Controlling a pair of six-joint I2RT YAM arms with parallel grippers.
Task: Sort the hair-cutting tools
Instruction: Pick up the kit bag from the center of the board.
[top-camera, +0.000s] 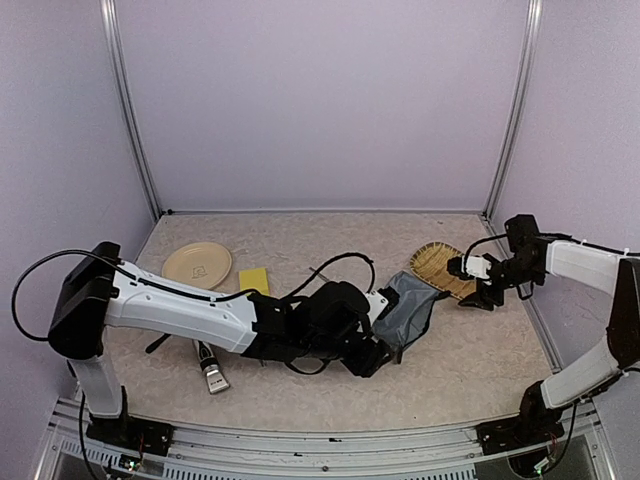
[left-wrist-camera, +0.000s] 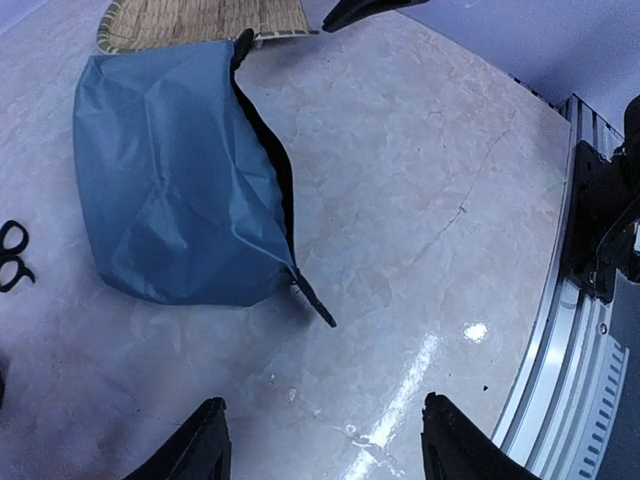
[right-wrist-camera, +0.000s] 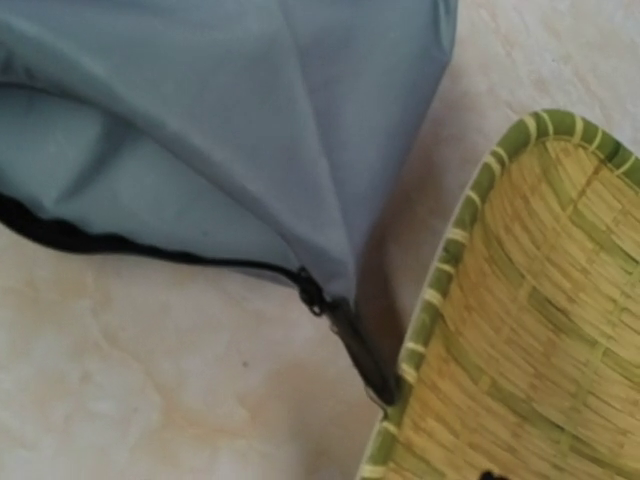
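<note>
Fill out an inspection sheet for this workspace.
Surface: beige marbled table, with a glare spot in the left wrist view.
Job's things: clipper lying on the table's left side, nearer than the plate; scissors handles beside the pouch.
Clutter: grey zip pouch, mouth apparently open, zip end at the woven tray; beige plate; yellow item.
End effectors: left end effector open and empty, near the pouch; right end effector by the tray, part open.
Cables: black cable looping behind the left arm.
Surroundings: lilac walls.
</note>
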